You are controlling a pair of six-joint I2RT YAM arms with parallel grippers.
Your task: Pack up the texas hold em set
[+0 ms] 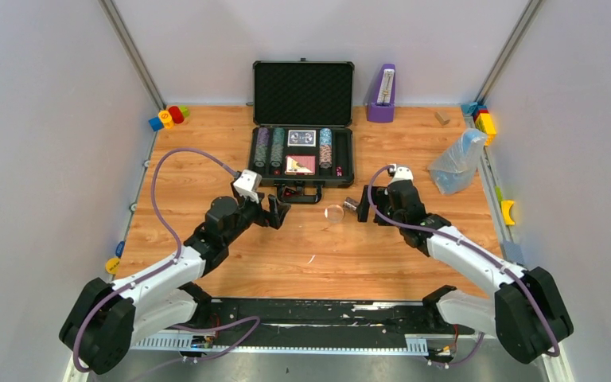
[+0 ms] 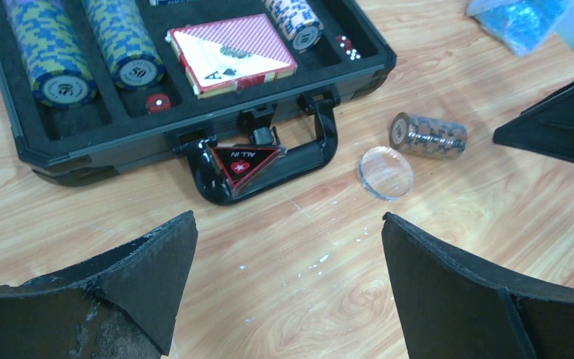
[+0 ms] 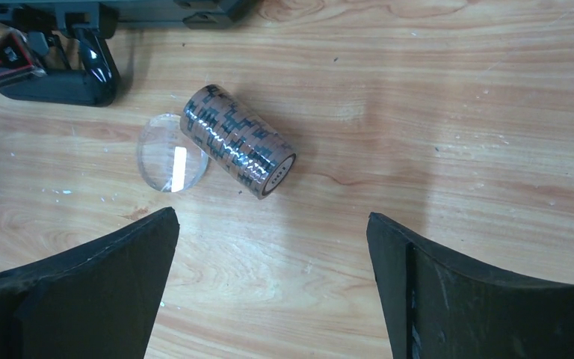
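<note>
The black briefcase (image 1: 342, 169) lies open at the back middle, foam lid up, with chip stacks (image 1: 270, 147) and a blue deck (image 1: 302, 138) and red deck (image 1: 300, 165) inside. Its handle (image 2: 310, 153) faces me. One grey chip stack (image 1: 350, 205) lies on its side on the table next to a clear round disc (image 1: 333, 213). It also shows in the left wrist view (image 2: 427, 135) and right wrist view (image 3: 238, 151). My left gripper (image 1: 280, 212) is open and empty near the handle. My right gripper (image 1: 364, 205) is open and empty, just right of the loose stack.
A purple metronome (image 1: 382, 95) stands at the back right of the case. A clear plastic bag (image 1: 457, 161) lies at the right. Coloured toys sit at the back left (image 1: 168, 117) and along the right edge (image 1: 485, 121).
</note>
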